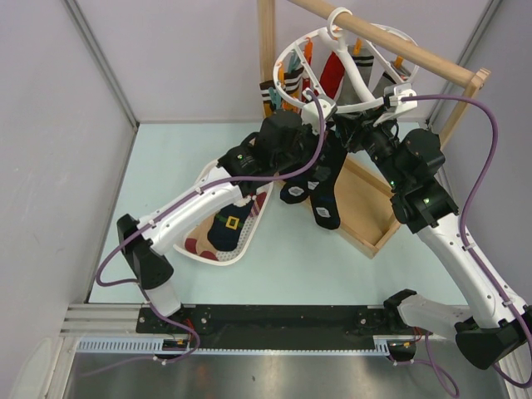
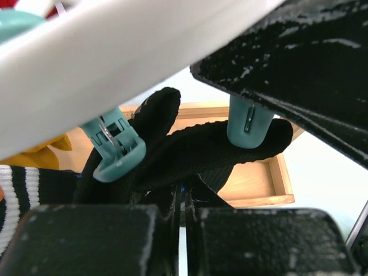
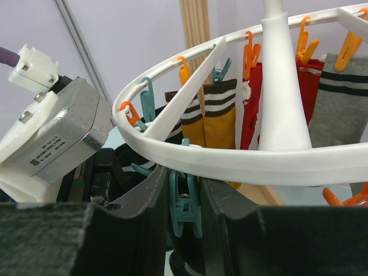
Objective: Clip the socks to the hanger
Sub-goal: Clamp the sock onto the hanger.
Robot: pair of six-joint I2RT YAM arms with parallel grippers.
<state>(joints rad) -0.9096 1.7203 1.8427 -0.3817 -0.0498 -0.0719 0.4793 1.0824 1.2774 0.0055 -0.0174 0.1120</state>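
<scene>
Left gripper [image 2: 181,213] apparently holds black sock [image 2: 201,152]; right gripper [image 3: 184,192] pinches teal clip [image 3: 186,215].

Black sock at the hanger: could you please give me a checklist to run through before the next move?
1. Grip of the left gripper on the black fabric sock: ok.
2. The teal plastic clip seated between the fingers of the right gripper: ok.
3. Clip mouth opened wide enough: cannot tell.
4. Sock edge inside that clip: cannot tell.
5. The white plastic ring hanger hooked over the wooden rail: ok.
</scene>
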